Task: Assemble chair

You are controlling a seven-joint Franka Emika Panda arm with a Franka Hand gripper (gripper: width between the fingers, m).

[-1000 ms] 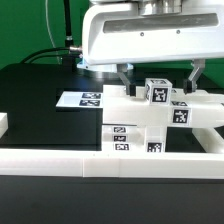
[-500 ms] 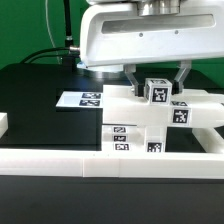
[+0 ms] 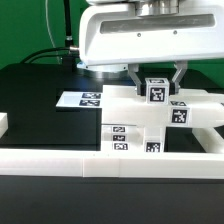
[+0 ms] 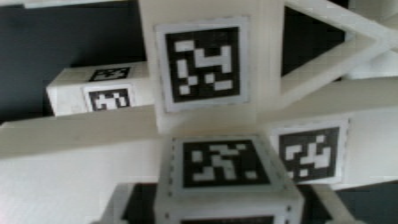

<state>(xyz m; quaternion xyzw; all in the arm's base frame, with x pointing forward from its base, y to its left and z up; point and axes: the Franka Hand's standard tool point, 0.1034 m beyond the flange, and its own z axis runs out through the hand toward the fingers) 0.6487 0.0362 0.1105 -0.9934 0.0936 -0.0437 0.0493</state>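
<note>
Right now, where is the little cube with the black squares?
In the exterior view, right of centre, the little cube sits atop the chair parts, between the hand's fingers.

One marker board, one border rail, perhaps four chair parts.

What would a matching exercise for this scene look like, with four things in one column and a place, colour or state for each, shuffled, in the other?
Things:
1. marker board
2. border rail
3. small tagged block
4. table

Descriptions:
A. clamped between the jaws
B. black
C. runs across the foreground, nearest the exterior camera
D. lies flat, printed with tags, toward the exterior view's left

Pairs: 1-D, 2-C, 3-A, 4-B.
</note>
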